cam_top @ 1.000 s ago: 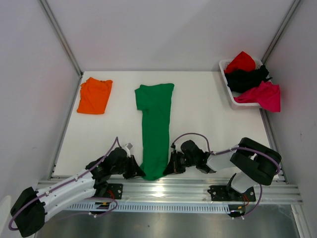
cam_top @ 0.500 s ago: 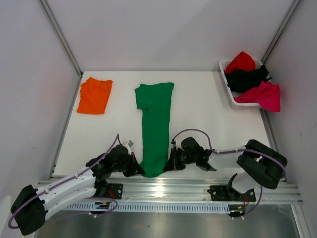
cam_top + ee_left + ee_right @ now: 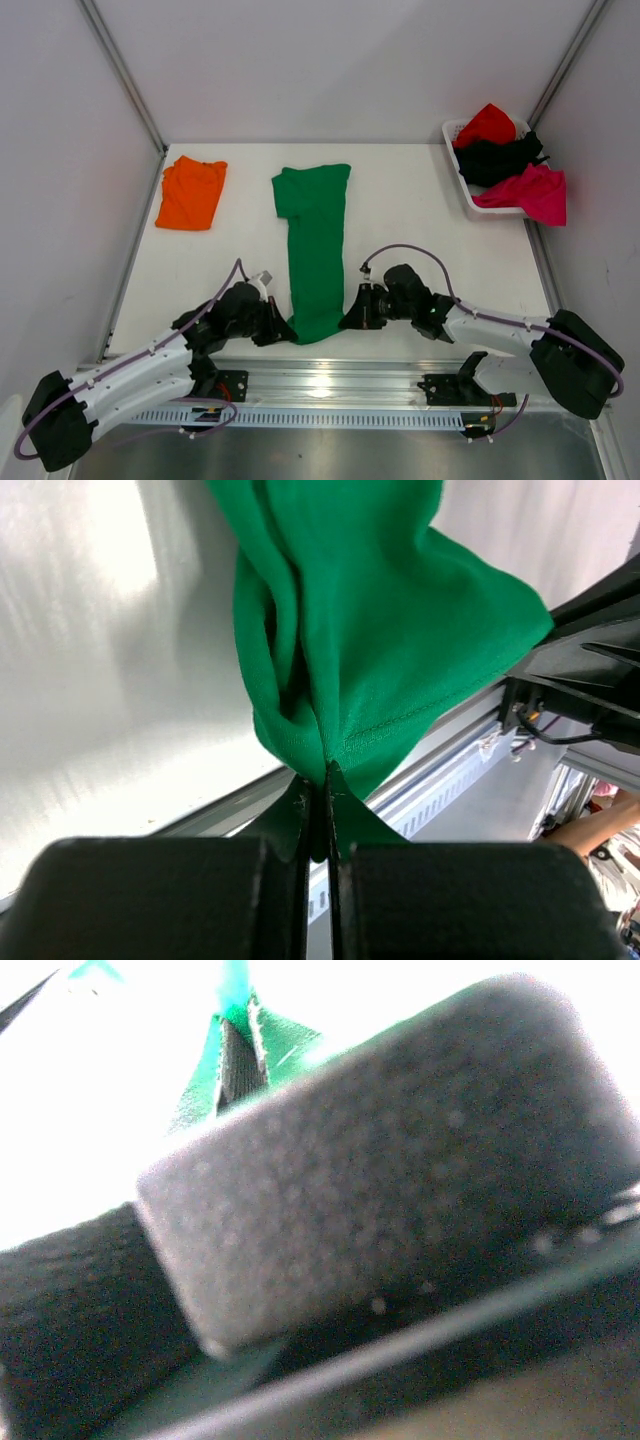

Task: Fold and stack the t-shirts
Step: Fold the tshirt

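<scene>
Long green t-shirt on surface, left hand and right hand clamped on its near corners (orange t-shirt far left)

Plain green t-shirt, orange t-shirt, red t-shirt, black t-shirt, magenta t-shirt

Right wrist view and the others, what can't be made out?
- Right wrist view: a blurred finger fills it; only slivers of green shirt show, so the grip of the right hand is unclear.
- Top view: the shirt's near corners are hidden by the left hand and the right hand.
- Top view, basket: anything under the piled shirts is buried.
</scene>
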Robot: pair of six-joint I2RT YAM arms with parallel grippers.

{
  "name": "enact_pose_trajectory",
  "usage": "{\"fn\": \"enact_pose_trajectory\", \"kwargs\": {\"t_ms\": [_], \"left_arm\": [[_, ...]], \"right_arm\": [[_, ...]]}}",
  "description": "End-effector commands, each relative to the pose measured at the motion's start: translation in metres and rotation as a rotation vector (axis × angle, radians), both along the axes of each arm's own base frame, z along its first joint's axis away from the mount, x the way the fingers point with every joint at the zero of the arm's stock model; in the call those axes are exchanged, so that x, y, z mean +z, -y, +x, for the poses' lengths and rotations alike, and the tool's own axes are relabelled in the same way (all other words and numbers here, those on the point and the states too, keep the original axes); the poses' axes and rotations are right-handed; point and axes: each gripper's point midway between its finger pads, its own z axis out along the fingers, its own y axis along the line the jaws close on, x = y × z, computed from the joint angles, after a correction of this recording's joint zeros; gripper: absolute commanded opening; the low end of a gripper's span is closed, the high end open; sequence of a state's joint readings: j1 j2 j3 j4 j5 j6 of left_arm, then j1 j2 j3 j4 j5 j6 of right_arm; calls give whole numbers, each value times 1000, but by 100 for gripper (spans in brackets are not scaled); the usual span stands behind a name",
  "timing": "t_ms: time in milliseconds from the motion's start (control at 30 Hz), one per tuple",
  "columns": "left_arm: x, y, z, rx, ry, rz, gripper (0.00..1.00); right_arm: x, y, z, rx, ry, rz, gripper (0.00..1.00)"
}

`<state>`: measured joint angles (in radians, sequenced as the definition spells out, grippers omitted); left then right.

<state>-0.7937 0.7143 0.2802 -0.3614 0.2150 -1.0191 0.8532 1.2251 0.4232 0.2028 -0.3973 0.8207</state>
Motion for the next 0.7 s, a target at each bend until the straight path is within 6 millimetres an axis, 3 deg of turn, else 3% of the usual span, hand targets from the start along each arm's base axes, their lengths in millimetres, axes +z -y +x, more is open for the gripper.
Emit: {"fn": "enact_pose_trajectory", "kwargs": {"t_ms": [0, 300, 667], "left_arm": [[8, -3, 1, -22, 17, 42, 1], [33, 0, 27, 8, 78, 116, 1], [35, 18, 51, -1, 81, 165, 1]], "right_arm": [[18, 6, 18, -47, 71, -14, 0], [27, 9, 38, -65, 104, -26, 0], [34, 2, 60, -47, 139, -34, 0]]}}
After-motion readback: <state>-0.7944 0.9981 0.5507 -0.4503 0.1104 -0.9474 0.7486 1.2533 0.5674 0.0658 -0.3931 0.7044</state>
